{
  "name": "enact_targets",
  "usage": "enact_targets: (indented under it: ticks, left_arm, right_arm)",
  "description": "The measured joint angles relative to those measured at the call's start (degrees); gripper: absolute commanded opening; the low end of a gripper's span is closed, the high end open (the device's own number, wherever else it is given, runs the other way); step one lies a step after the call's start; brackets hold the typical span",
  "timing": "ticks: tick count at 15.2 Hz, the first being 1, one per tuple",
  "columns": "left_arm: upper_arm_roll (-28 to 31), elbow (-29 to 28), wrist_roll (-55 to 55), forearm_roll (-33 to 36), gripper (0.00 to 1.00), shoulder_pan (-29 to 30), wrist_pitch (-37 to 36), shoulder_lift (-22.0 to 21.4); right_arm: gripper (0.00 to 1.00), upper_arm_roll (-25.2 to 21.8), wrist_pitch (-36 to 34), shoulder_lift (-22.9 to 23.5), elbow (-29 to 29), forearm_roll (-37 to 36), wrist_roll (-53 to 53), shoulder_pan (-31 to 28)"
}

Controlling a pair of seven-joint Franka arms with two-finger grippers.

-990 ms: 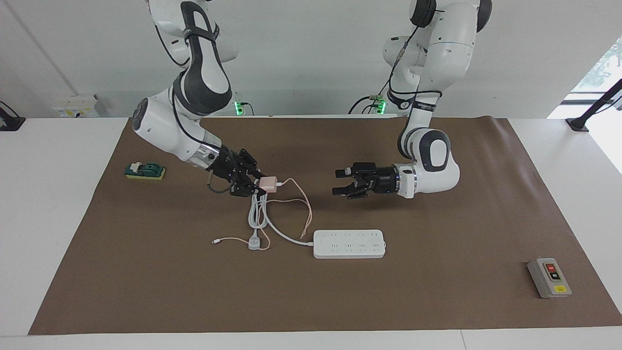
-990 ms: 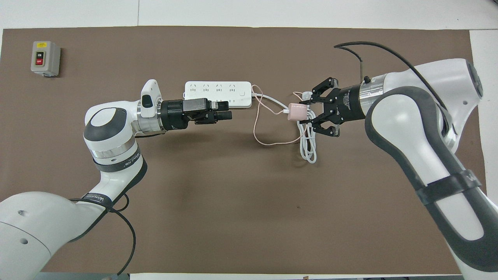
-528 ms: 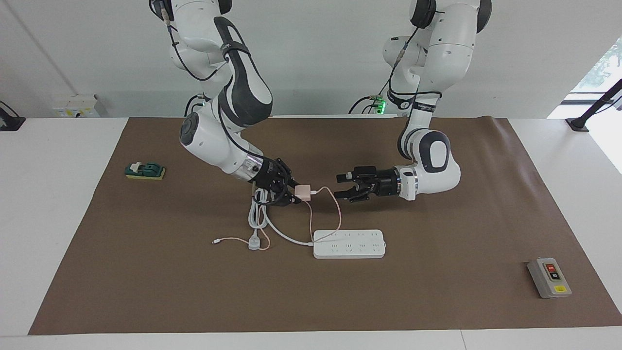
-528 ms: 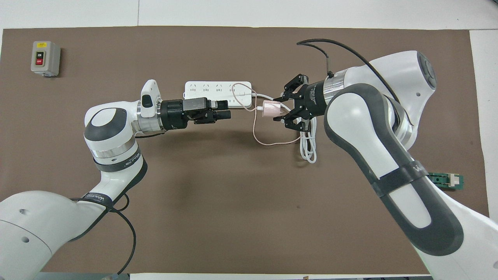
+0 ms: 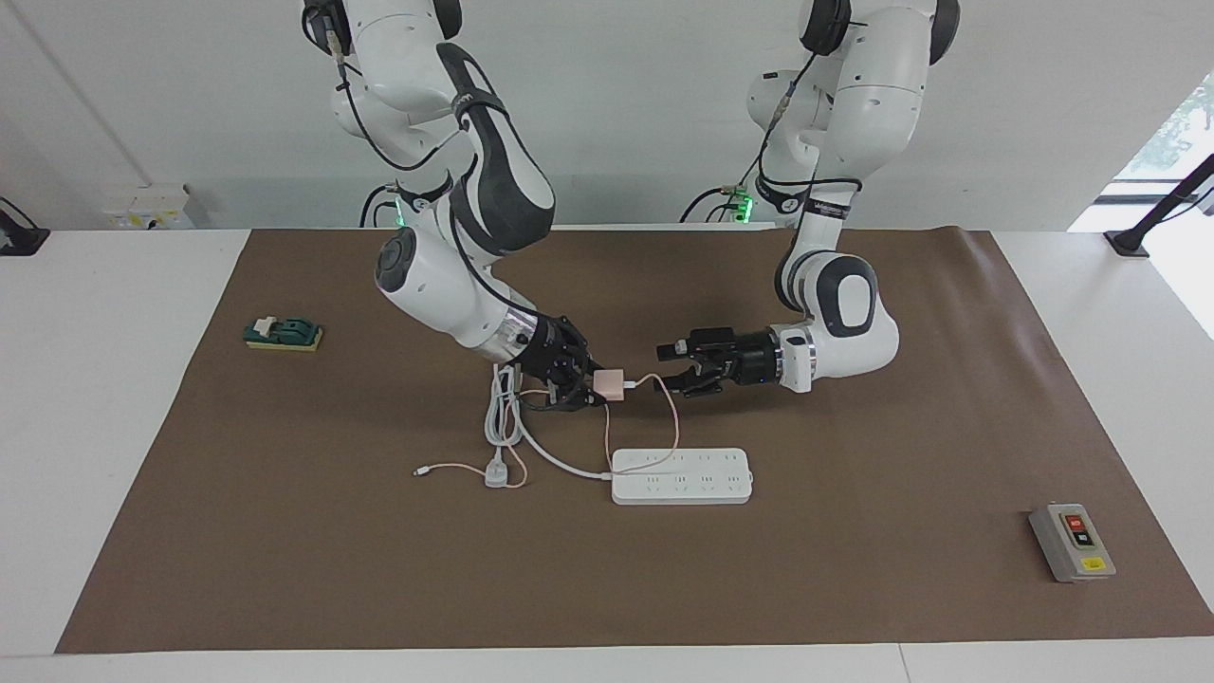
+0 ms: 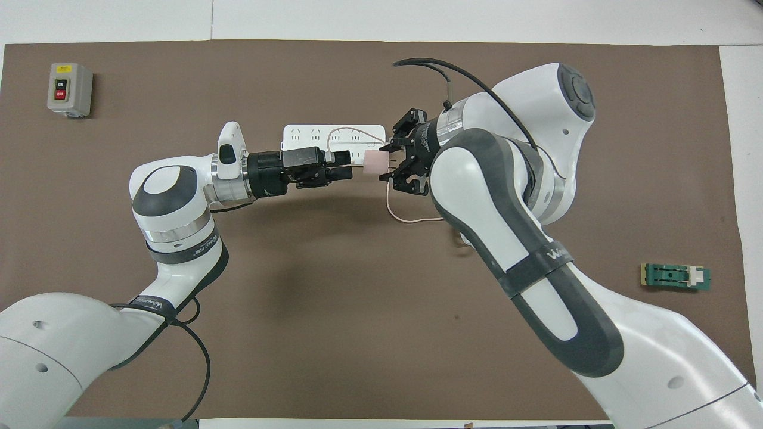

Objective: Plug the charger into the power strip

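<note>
My right gripper (image 5: pixel 590 385) is shut on the pale-pink charger (image 5: pixel 610 383) and holds it in the air, over the mat just nearer to the robots than the white power strip (image 5: pixel 681 475). In the overhead view the charger (image 6: pixel 375 162) lies over the strip's (image 6: pixel 310 132) cord end. Its thin pink cable (image 5: pixel 675 427) hangs in a loop across the strip. My left gripper (image 5: pixel 667 368) is open and empty, level with the charger and pointing at it, a small gap away. It also shows in the overhead view (image 6: pixel 349 170), facing my right gripper (image 6: pixel 398 165).
The strip's grey-white cord lies bundled (image 5: pixel 501 417) under my right gripper, with its three-prong plug (image 5: pixel 495 472) beside the cable's white connector (image 5: pixel 418 470). A grey switch box (image 5: pixel 1072 541) sits toward the left arm's end. A green block (image 5: pixel 283 333) sits toward the right arm's end.
My right gripper has carried the charger toward the left gripper and dragged the cable loop onto the power strip. The left gripper has stayed nearly still, still open.
</note>
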Motion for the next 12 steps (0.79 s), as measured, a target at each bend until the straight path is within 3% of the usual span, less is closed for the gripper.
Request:
enact_targets:
  ticks: [3, 12]
  left_arm:
    - [-0.01, 0.3, 0.0, 0.0, 1.0, -0.58, 1.44, 0.0]
    - [0.25, 0.56, 0.5, 0.0, 1.0, -0.55, 1.67, 0.0]
  right_arm:
    - [0.0, -0.01, 0.63, 1.21, 1.56, -1.59, 3.94, 2.68]
    - [0.0, -0.16, 0.65, 1.53, 2.33, -1.64, 4.25, 3.0]
